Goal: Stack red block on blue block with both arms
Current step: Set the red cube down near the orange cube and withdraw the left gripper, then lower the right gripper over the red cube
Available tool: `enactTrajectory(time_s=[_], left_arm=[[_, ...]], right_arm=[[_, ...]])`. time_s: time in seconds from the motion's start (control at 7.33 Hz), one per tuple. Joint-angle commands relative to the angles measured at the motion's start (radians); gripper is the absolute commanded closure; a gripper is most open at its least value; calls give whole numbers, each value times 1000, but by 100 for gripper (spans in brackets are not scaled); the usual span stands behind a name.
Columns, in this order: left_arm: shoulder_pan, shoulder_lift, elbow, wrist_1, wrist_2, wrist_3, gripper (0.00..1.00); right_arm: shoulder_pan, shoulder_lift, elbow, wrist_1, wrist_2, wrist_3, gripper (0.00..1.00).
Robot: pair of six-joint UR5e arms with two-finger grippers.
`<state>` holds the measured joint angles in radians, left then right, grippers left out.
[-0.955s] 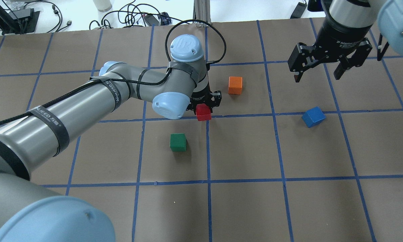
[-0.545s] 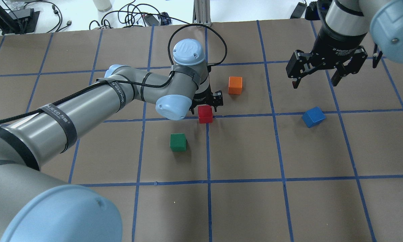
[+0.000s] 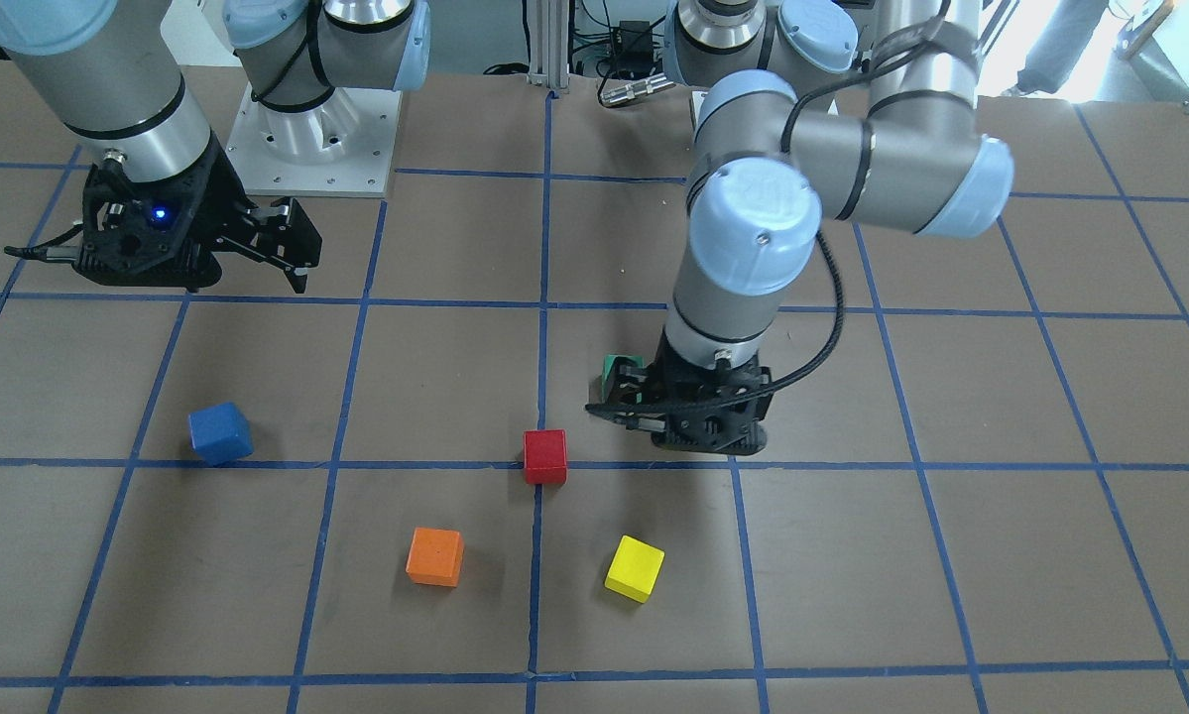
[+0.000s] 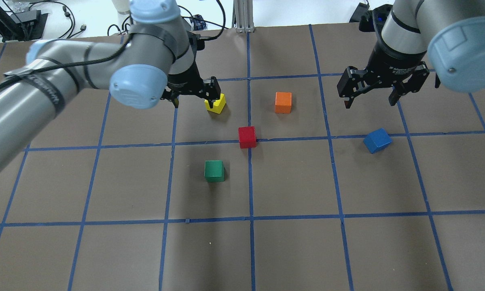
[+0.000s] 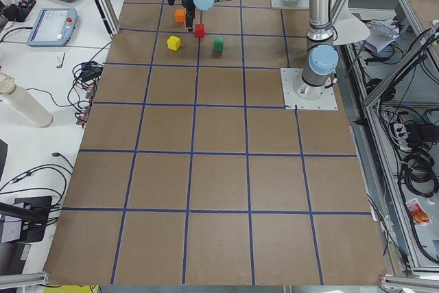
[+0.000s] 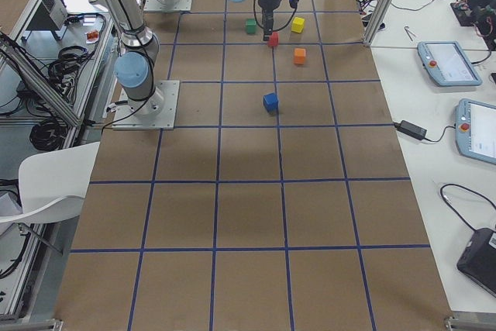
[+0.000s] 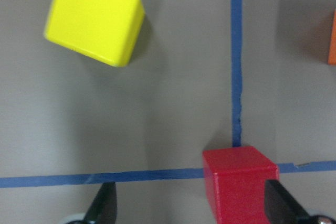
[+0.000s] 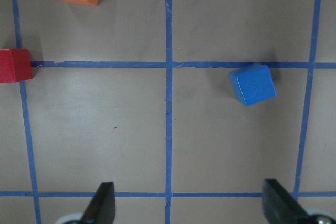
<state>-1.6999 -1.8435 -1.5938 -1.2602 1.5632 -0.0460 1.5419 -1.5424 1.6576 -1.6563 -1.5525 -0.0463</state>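
Red block sits free, well apart from the blue block.

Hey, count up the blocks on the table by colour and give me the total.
red block: 1
blue block: 1
green block: 1
orange block: 1
yellow block: 1
Total: 5 blocks

Open room all around blue block
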Motion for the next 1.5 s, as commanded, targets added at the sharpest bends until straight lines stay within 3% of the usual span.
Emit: enactTrajectory(time_s=[0.0, 0.27, 0.41, 0.55, 1.09, 1.36], left_arm=[[147, 184, -3, -187, 4, 209, 0], [195, 336, -8, -279, 1, 241, 0], [183, 367, -34, -268, 1, 195, 0], [168, 353, -58, -233, 1, 92, 0], [129, 354, -64, -229, 20, 71, 0], [129, 345, -52, -223, 27, 75, 0]], right_arm=[[32, 60, 1, -87, 116, 9, 0], [165, 151, -4, -227, 101, 73, 0], [231, 180, -1, -291, 106, 154, 0], [278, 224, -2, -315, 103, 192, 0], [357, 401, -1, -483, 111, 284, 0], [377, 438, -2, -505, 114, 287, 0]])
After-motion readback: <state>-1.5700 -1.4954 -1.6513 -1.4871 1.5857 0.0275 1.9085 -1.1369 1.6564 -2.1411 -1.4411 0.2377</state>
